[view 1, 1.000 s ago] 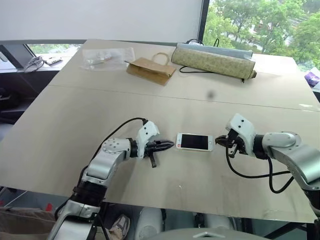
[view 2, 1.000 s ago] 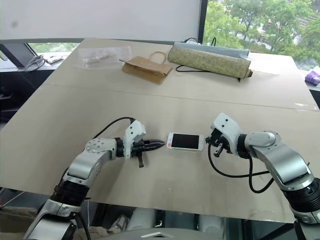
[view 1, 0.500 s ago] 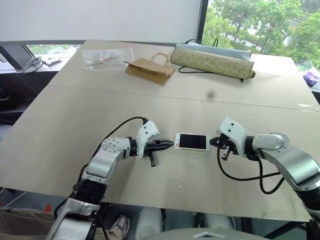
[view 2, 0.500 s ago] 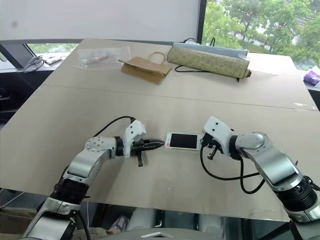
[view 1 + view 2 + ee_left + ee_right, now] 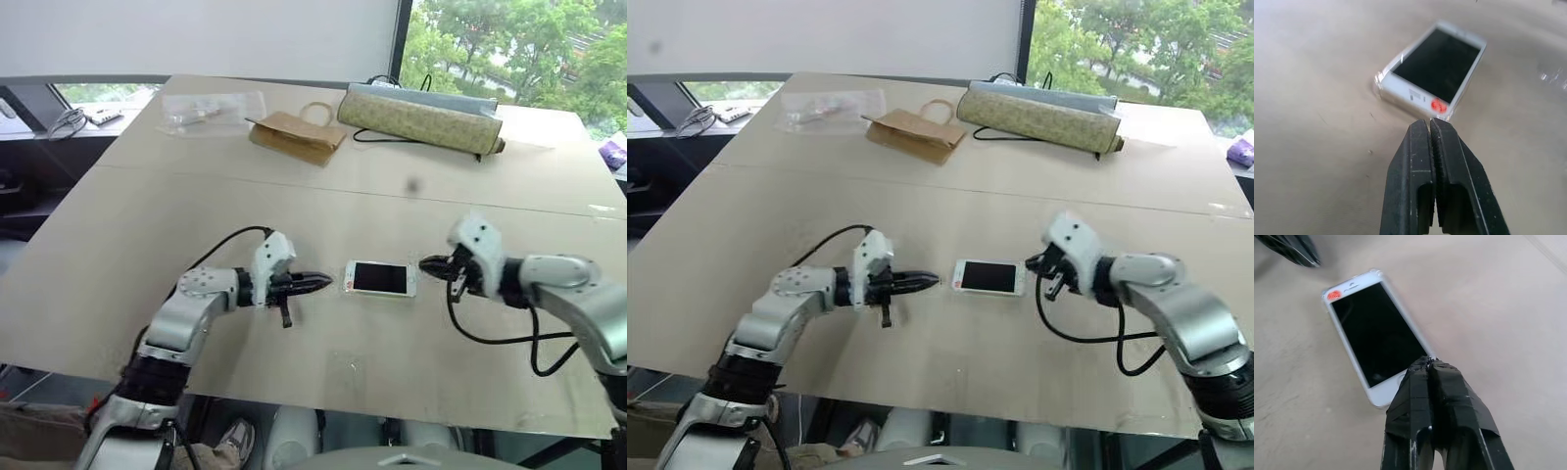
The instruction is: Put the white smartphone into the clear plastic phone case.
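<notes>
Across the pale worktop (image 5: 147, 225), the white smartphone (image 5: 380, 279), screen up, lies between the clenched, empty left claw (image 5: 321, 282) and right claw (image 5: 427, 264).

Bare worktop (image 5: 147, 225) rings the white smartphone (image 5: 380, 278) mid-frame; paper bag (image 5: 297, 137) and, seemingly, a padded roll (image 5: 419, 119) crowd the top.

The white smartphone (image 5: 380, 279) lies on the table (image 5: 118, 255), seemingly inside the clear plastic phone case (image 5: 1382, 78); left gripper (image 5: 326, 283) at its nine o'clock, right gripper (image 5: 427, 264) at three.
</notes>
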